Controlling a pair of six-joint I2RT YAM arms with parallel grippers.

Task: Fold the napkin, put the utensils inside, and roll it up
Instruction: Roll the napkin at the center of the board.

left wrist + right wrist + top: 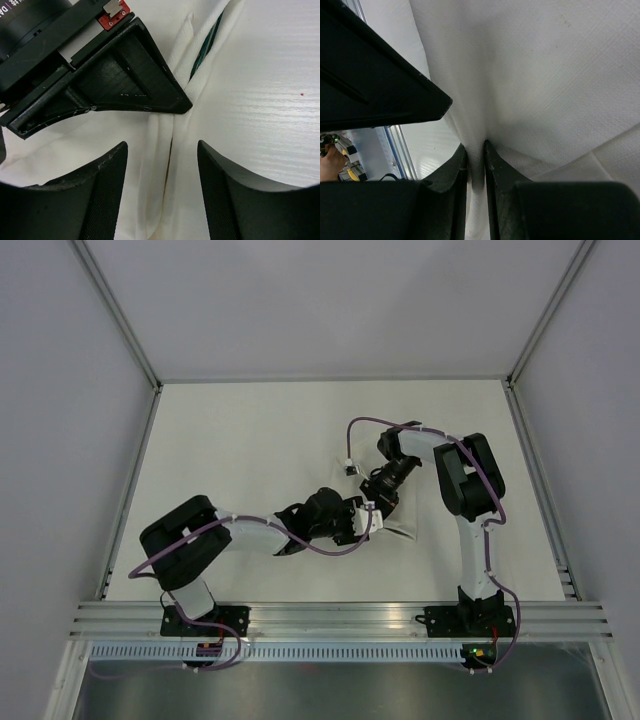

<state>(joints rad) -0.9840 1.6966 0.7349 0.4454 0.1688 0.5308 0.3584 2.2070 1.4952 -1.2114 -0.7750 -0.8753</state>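
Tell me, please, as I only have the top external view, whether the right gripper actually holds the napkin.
Observer: Yes; the right gripper is shut on a fold of the napkin.
Operator: Is the left gripper holding cloth too?
Observer: No; the left gripper is open, straddling a crease without gripping it.
Operator: Can you see a utensil?
Observer: A teal-green handle peeks from the napkin's fold, in the left wrist view.
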